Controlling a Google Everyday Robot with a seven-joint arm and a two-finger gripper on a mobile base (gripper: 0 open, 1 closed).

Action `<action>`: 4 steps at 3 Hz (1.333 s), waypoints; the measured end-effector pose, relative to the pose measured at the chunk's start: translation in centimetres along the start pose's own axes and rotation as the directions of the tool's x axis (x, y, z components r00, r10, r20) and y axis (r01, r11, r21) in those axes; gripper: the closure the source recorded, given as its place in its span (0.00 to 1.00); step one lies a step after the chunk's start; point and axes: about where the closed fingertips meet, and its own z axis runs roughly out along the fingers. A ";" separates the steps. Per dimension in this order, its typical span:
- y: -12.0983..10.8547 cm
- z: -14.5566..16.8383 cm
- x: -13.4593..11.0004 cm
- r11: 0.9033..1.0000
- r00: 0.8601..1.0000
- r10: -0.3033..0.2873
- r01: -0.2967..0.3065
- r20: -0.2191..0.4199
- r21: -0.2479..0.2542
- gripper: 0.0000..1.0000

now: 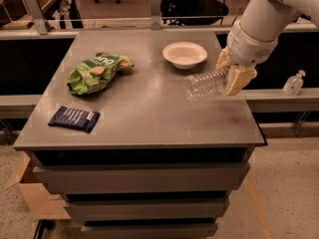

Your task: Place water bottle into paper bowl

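Note:
The water bottle [204, 84], clear crinkled plastic, lies sideways in the air above the right side of the table, its base pointing left. My gripper [228, 73] is shut on the bottle's neck end, so the cap is hidden behind the tan fingers [238, 78]. The paper bowl [185, 54], small, white and round, stands on the table at the back right, just behind and left of the held bottle. The white arm comes in from the upper right.
A green snack bag [97, 71] lies at the left middle of the grey table [139, 113]. A dark blue packet [74, 119] lies near the front left. A pump-top sanitizer bottle [294, 82] stands on a ledge at the right, off the table.

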 end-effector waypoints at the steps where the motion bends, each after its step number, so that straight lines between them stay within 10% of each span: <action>1: -2.8 -0.3 1.2 0.999 1.000 -0.001 0.001 -0.016 0.040 1.00; 3: -12.4 -2.3 5.3 0.978 0.991 0.049 -0.022 -0.126 0.205 1.00; 4: -12.4 -2.3 5.3 0.978 0.991 0.049 -0.022 -0.126 0.205 1.00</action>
